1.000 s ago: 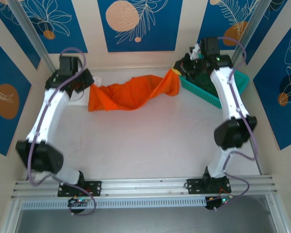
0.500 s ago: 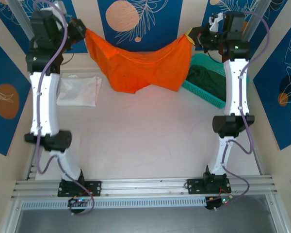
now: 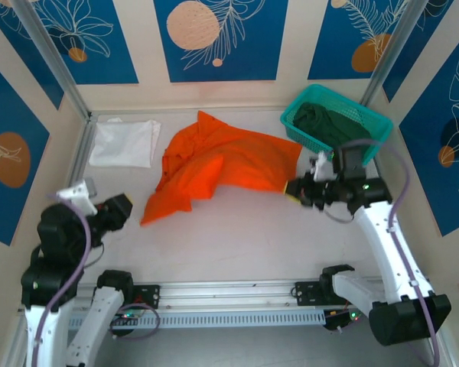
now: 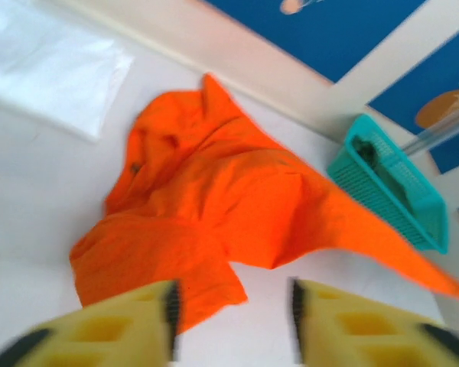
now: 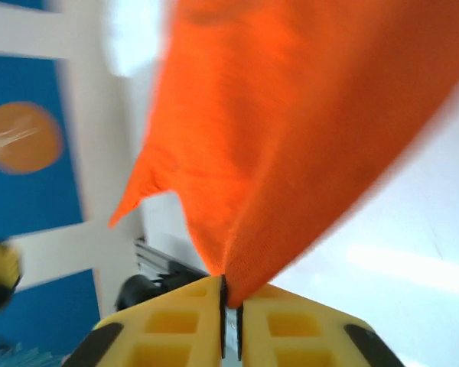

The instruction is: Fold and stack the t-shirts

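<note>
Orange tee (image 3: 222, 170) in R gripper (image 5: 229, 297)

1. Table top (image 3: 237, 237): plain white, matte, evenly lit, lying ahead of the left gripper (image 3: 116, 209) and inboard of the right gripper (image 3: 294, 189).
2. Back wall (image 3: 214, 38): well beyond both grippers, blue panels with orange discs and white leaf line-art, cream strips between.
3. Side walls (image 3: 8, 153): same pattern, outboard of each gripper.
4. Metal posts (image 3: 53, 61): far corners.
5. Aluminium rail (image 3: 229, 289): nearside, behind both grippers.
</note>
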Controlling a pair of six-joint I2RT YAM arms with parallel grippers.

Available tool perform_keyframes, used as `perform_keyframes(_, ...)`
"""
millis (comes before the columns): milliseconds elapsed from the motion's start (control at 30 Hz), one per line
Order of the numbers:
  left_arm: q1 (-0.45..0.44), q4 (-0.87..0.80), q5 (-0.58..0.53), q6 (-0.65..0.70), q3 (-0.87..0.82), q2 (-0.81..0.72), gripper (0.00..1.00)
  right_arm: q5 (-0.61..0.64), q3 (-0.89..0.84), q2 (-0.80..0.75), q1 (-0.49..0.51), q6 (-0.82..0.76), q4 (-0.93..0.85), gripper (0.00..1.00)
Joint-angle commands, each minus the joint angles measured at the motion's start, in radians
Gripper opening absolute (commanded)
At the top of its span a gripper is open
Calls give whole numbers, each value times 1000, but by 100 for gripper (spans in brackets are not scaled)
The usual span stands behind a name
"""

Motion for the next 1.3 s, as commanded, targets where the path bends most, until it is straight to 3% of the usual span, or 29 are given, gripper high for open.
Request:
perform_keyframes(0,-4,-194,-227,-115,-40,-74,74,109,-151,-53,-23,46,-124,42)
perform_keyframes(33,-4,-204,-295,-129,-29,-68,81,138,-156,-53,-40,65,-156,49)
perform_keyframes(100,-3,-153,-320,-111,-16,-4,82,212,-123,-46,-68,103,-198,57)
perform_keyframes(167,-4,-82,-281,-86,-10,112,83,316,-59,-34,-102,129,-226,62)
perform_keyframes(267,-4,6,-175,-50,7,333,79,341,5,4,-120,143,-144,64)
perform_keyframes(367,-9,38,-68,-47,-3,543,74,243,6,117,-95,168,-60,60)
perform_keyframes(533,-101,52,-48,-42,-70,752,69,198,-18,381,51,144,65,43)
perform_keyframes(733,-251,119,-77,-101,-162,898,61,234,-4,627,149,139,103,37)
perform_keyframes(933,-331,141,-101,-156,-295,986,60,271,-114,664,144,191,164,42)
perform_keyframes(1067,-375,127,-98,-195,-338,1008,60,316,-144,631,112,227,139,49)
perform_keyframes(1267,-422,122,-47,-257,-381,1009,59,293,-226,563,-41,276,120,51)
